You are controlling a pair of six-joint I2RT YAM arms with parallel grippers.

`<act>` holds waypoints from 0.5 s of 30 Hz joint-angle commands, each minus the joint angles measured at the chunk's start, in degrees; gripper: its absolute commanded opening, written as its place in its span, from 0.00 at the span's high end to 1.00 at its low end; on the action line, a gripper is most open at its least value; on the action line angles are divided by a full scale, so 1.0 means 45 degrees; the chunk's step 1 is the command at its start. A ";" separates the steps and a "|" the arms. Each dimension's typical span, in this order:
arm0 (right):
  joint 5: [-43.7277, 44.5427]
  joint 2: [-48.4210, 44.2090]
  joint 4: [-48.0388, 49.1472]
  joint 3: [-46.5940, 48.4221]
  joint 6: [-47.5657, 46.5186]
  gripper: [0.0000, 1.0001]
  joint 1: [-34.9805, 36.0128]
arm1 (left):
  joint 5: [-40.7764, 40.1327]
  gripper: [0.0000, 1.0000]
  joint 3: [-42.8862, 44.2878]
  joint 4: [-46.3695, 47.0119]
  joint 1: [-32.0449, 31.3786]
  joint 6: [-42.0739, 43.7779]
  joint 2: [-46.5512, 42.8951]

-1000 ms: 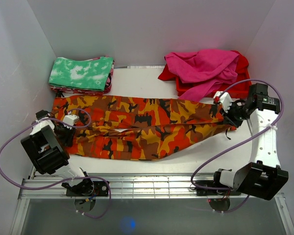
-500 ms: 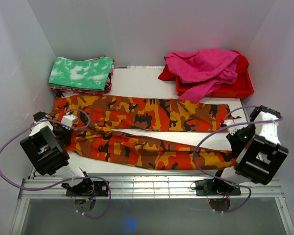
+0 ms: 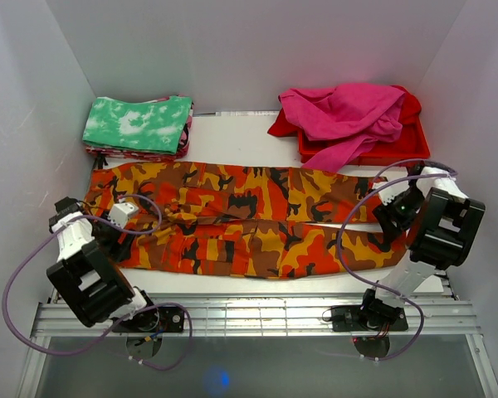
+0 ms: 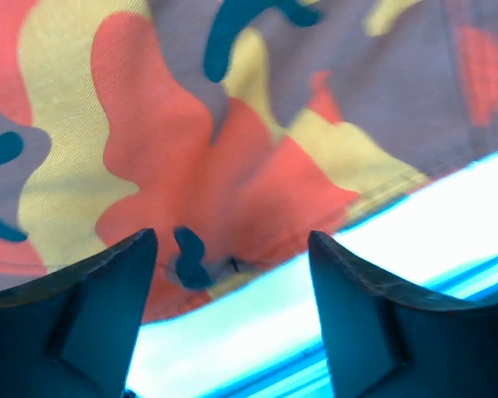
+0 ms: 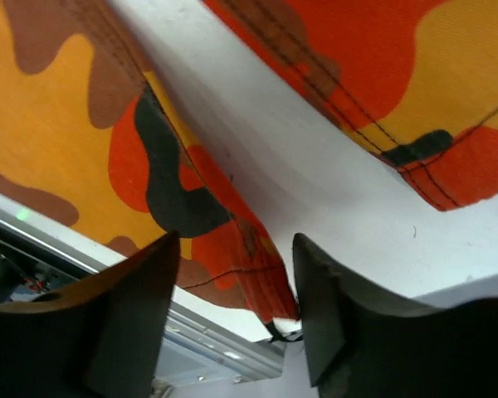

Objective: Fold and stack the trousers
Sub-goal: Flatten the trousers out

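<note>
The camouflage trousers [image 3: 249, 220] lie flat along the table, waist to the left and both legs running right, side by side. My left gripper [image 3: 123, 217] hovers over the waist end. In the left wrist view its fingers [image 4: 100, 282] stand apart above the cloth's edge [image 4: 191, 149], and nothing is between them. My right gripper [image 3: 393, 215] hangs over the leg ends. Its dark fingers [image 5: 141, 282] are spread in the right wrist view, with the near leg's hem [image 5: 257, 265] lying loose below them and a strip of white table [image 5: 315, 191] between the two legs.
A folded green-and-white cloth [image 3: 139, 124] sits on a stack at the back left. Magenta and red garments [image 3: 344, 112] fill a red tray [image 3: 402, 152] at the back right. White walls close in on both sides, and a metal rail [image 3: 249, 315] runs along the near edge.
The right gripper dragged the near leg's end toward the front, came down and let it go. The left gripper opened over the waist. The legs now lie apart, side by side.
</note>
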 commanded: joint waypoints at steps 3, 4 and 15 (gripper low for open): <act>0.0705 -0.0787 0.1649 0.0373 0.0817 0.28 0.0143 | 0.2035 0.08 0.1237 -0.2091 0.0071 0.0009 -0.1433; 0.0509 -0.0904 0.1591 0.0626 0.0915 0.28 0.0143 | 0.2172 0.07 0.1625 -0.2150 0.0052 -0.0227 -0.1394; 0.0740 -0.3442 -0.0069 -0.2337 -0.1248 0.46 0.0711 | 0.2526 0.09 0.2216 -0.2150 -0.0474 -0.1753 -0.0084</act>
